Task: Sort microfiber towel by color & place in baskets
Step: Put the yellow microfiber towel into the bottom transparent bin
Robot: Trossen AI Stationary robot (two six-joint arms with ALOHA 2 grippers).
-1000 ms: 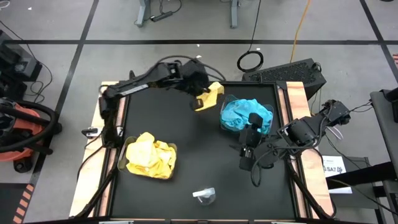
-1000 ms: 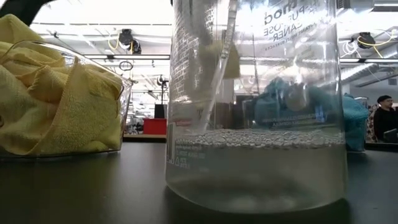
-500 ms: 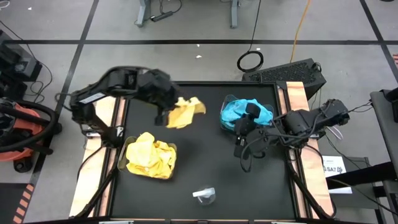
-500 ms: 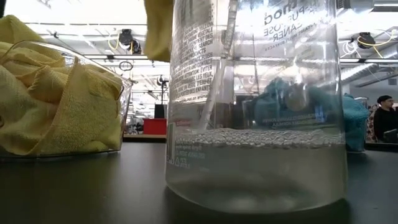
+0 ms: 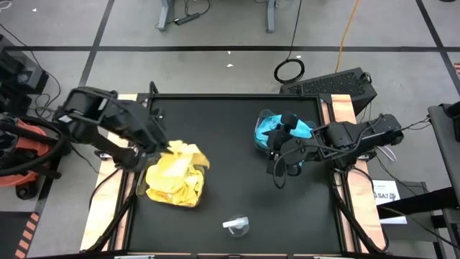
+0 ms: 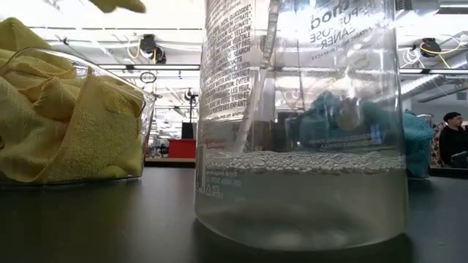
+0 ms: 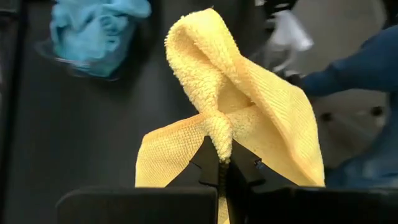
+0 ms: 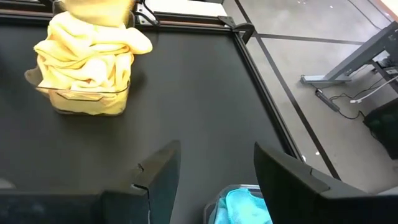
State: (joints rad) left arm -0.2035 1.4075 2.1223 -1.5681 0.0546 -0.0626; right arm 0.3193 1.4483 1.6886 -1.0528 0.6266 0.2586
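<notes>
Yellow towel (image 7: 249, 124) pinched in left pincer (image 5: 159, 146) over black table (image 5: 230, 187); right pincer (image 8: 211, 168) half open.

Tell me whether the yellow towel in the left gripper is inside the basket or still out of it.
Out. The left gripper pinches the yellow towel above the yellow-filled basket, its fingers shut on the cloth.

Lighting is even and bright overhead; the black table (image 5: 237, 165) shows soft, faint shadows. In the low view, ceiling lights cause strong glare behind a clear bottle (image 6: 300, 124), which distorts what lies behind it. The left wrist view's background is blurred; its yellow towel (image 7: 249, 118) is sharp.
</notes>
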